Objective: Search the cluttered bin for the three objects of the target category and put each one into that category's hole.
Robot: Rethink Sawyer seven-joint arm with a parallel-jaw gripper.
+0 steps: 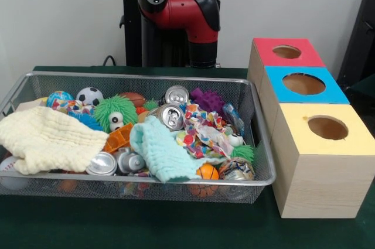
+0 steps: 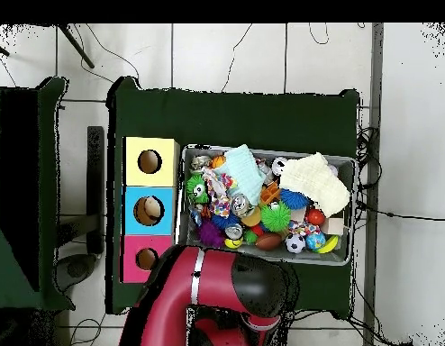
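The silver wire mesh bin [image 1: 135, 77] stands on the green table, heaped with clutter; it also shows in the overhead view [image 2: 352, 212]. In it lie silver drink cans [image 1: 170, 115], a second can [image 1: 176, 94] and a third [image 1: 102, 164], a yellow cloth [image 1: 47, 137], a light blue cloth [image 1: 161, 152], a green fuzzy toy [image 1: 114, 111], a soccer ball [image 1: 89, 95], a purple spiky toy [image 1: 206, 99] and a small basketball [image 1: 206, 171]. Only the folded red and black arm [image 1: 187, 9] shows behind the bin. The gripper is out of view.
Three wooden boxes with round holes stand in a row beside the bin: red top [image 1: 266, 55], blue top [image 1: 275, 79], yellow top [image 1: 296, 137]. From overhead they are yellow [image 2: 131, 149], blue [image 2: 131, 198], pink [image 2: 131, 248]. The arm [image 2: 217, 288] lies drawn back near the pink box.
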